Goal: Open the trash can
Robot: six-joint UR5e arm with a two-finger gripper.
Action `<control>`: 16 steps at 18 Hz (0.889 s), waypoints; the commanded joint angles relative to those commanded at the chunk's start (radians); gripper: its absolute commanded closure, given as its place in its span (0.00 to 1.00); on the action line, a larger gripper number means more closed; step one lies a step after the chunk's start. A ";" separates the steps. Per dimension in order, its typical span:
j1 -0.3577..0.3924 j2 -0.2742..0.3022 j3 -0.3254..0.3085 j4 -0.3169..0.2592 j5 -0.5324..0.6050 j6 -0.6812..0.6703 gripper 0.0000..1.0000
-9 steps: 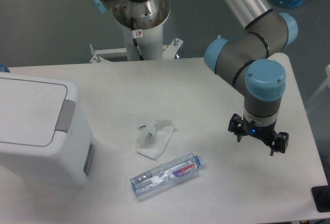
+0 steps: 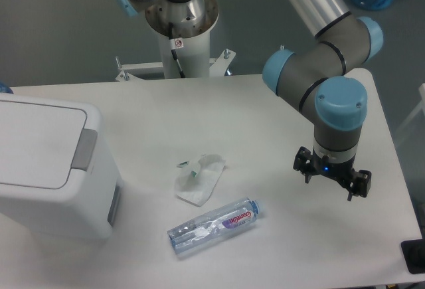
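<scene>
- The trash can is sitting at the left edge of the table, a large white boxy plastic bin with rounded corners, its flat lid lying shut across the top.
- A grey rectangular tab is sitting at the lid's right edge, facing the middle of the table; this is looking like the place to press or lift, since the rest of the lid is offering no lip that shows.
- The bin is looking stiff and smooth, probably light for its bulk, so a hard sideways push may be sliding the whole body rather than moving the lid; a downward or upward touch on the tab is seeming safer.
- Near the table's middle, a crumpled white wrapper is lying well apart from the bin.
- Just below and right of it, a clear plastic water bottle is lying on its side, blue cap pointing right.
- On the right, the gripper is hanging above the table, pointing down, holding nothing; its two fingers are standing apart.
- The gripper is well apart from the bin, with the wrapper and the bottle lying between them, so the whole approach is still to be made.
</scene>
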 joint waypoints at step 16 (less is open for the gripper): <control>-0.149 0.180 0.078 -0.331 -0.218 -0.552 0.00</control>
